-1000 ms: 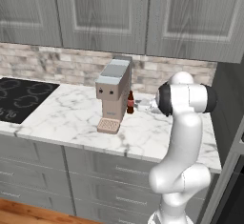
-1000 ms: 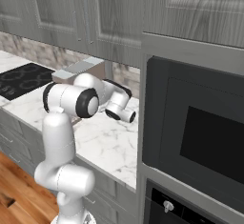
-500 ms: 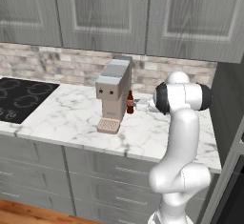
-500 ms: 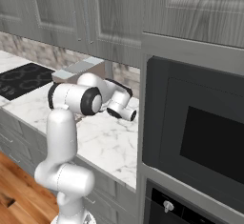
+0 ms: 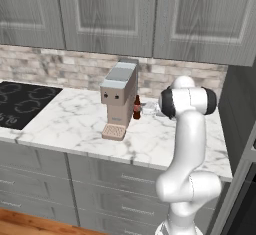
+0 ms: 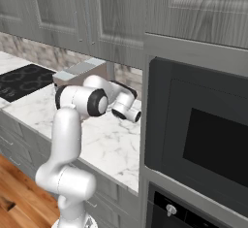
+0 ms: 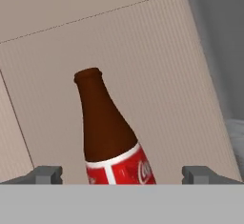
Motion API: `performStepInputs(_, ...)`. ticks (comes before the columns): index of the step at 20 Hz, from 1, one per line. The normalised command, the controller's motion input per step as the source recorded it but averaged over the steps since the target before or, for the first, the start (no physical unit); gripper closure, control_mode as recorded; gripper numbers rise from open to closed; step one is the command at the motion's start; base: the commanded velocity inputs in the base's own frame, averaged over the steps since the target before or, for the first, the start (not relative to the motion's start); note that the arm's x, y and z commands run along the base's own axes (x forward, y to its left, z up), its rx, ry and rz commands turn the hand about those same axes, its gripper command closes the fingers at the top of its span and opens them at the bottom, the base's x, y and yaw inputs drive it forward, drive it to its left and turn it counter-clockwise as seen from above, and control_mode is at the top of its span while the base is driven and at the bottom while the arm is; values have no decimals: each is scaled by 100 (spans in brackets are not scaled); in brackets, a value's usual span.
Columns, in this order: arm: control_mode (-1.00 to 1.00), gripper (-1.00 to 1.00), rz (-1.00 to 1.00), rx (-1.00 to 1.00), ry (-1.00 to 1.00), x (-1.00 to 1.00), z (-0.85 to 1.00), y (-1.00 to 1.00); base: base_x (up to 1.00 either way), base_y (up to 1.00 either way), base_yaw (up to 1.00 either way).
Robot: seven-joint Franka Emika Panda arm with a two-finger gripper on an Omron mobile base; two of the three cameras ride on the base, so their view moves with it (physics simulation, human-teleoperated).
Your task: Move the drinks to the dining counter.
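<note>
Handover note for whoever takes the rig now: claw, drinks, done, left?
Claw: open, holding nothing, fingertips either side of the cola bottle, no contact visible.
Cola bottle: upright on the marble counter, right beside the beige coffee machine, between it and the arm.
Other drink and the dining counter: can't place them from these views.
Done: arm lined up on the bottle; nothing moved yet.
Left: probably close on the bottle, lift, carry it to the dining counter, then find and move the second drink.
</note>
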Motion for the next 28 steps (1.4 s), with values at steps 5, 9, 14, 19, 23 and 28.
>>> performStepInputs(5, -100, -100, 0, 0, -1, 17, -13, -2, 0, 0, 0)
performStepInputs(9, -100, -100, 0, 0, -4, 1, -10, 0, 0, 0, 0)
performStepInputs(14, -100, -100, 0, 0, -5, 0, -7, 0, 0, 0, 0)
performStepInputs(19, -100, -100, 0, 0, -5, 0, -7, 3, 0, 0, 0)
performStepInputs(23, -100, -100, 0, 0, -6, 0, -6, 21, 0, 0, 0)
performStepInputs(28, -100, -100, 0, 0, -6, 3, -6, 29, 0, 0, 0)
